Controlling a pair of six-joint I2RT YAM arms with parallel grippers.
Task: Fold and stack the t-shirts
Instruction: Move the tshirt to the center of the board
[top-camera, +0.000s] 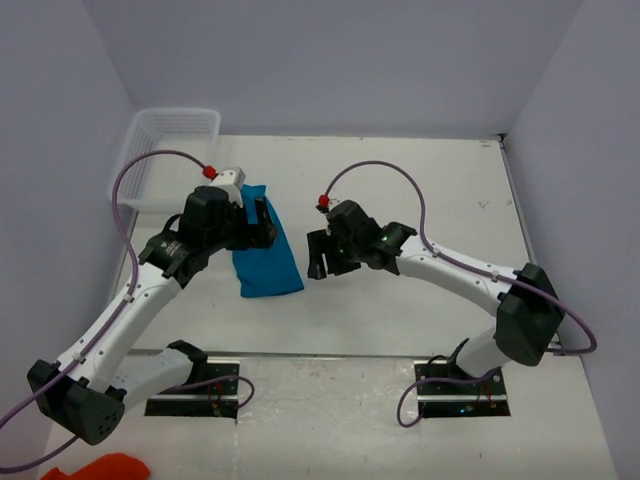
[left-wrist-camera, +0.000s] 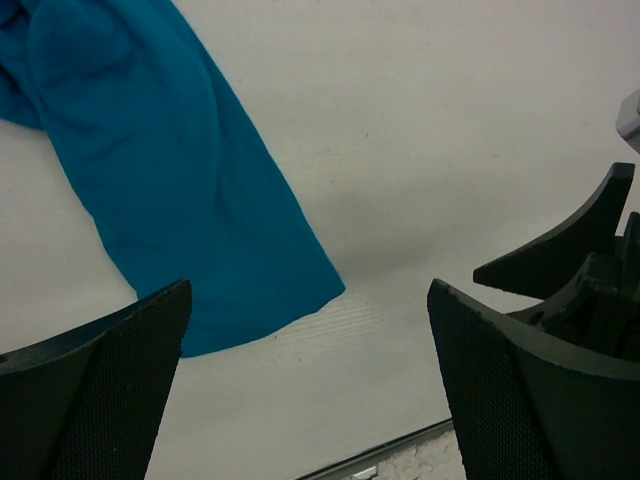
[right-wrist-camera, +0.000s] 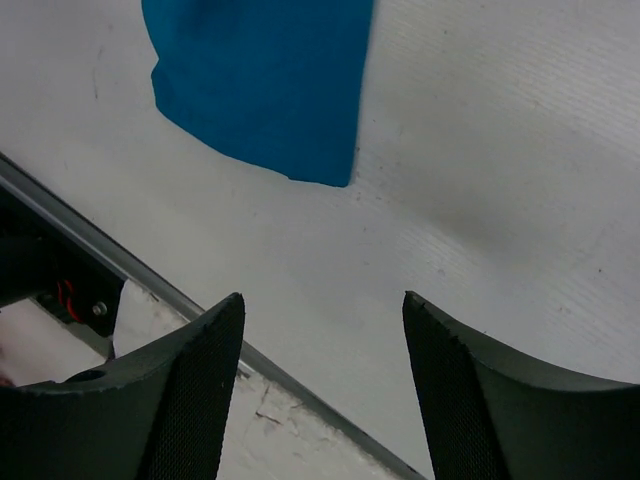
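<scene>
A teal-blue t-shirt (top-camera: 266, 262) lies folded into a narrow strip on the table left of centre. It also shows in the left wrist view (left-wrist-camera: 170, 190) and the right wrist view (right-wrist-camera: 265, 85). My left gripper (top-camera: 258, 222) hovers over the shirt's far end, open and empty, with its jaws wide apart (left-wrist-camera: 310, 380). My right gripper (top-camera: 322, 256) is just right of the shirt's near end, open and empty (right-wrist-camera: 320, 390). Neither touches the fabric.
A white mesh basket (top-camera: 165, 150) stands at the back left corner. An orange-red cloth (top-camera: 100, 468) lies at the bottom left, off the table. The table's front edge with a metal strip (right-wrist-camera: 120, 262) runs below the shirt. Walls close in on three sides.
</scene>
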